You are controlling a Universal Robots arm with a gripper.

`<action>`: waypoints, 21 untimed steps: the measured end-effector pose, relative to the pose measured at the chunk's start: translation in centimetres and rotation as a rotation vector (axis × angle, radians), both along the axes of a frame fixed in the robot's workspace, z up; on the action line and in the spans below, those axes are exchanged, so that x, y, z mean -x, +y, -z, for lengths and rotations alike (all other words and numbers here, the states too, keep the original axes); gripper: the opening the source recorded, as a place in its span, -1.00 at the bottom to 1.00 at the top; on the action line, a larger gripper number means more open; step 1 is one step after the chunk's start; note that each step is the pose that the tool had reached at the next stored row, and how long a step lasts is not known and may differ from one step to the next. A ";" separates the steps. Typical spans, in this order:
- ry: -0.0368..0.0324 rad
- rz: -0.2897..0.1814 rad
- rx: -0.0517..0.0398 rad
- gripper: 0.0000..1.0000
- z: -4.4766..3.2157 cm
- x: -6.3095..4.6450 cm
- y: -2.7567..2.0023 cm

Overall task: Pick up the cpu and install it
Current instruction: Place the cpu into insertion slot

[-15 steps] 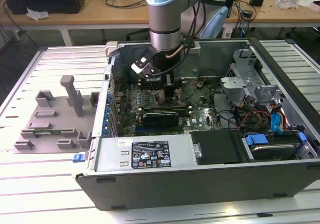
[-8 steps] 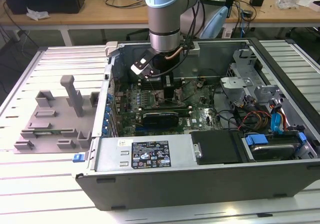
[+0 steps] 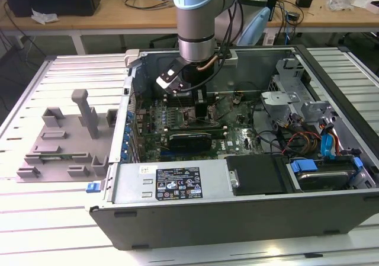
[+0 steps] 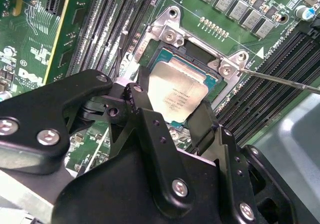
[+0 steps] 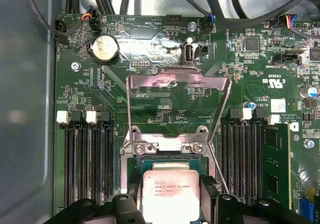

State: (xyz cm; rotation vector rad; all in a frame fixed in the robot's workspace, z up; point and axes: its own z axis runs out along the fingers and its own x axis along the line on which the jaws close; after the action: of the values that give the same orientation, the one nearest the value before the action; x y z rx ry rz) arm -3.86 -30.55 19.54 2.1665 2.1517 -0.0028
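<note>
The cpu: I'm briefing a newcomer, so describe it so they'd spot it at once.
Inside the open computer case, find the green motherboard. At its metal-framed socket, the gripper's open fingers surround the cpu: the one flat, shiny silver square there.

Fine print on cpu (image 4: 176, 98) lid

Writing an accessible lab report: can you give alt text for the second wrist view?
The black gripper has its open fingers at opposite edges of the silver-topped cpu over the open metal-framed socket of a green motherboard. Dark memory slots run beside the socket.
</note>
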 end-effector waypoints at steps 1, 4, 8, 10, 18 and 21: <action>-0.0001 0.000 -0.0001 0.09 0.01 0.0 0.00; -0.0002 0.000 -0.0002 0.09 0.01 0.0 0.00; -0.0008 0.000 -0.0012 0.23 0.05 0.0 0.03; -0.0002 -0.001 -0.0003 0.23 0.02 0.0 0.01; 0.0000 -0.024 -0.0001 0.23 -0.43 -0.2 0.00; -0.0002 -0.024 -0.0005 0.20 -0.58 -0.2 0.01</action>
State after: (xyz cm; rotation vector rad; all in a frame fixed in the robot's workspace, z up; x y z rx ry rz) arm -3.70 -30.54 20.12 2.1408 2.1775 -0.0005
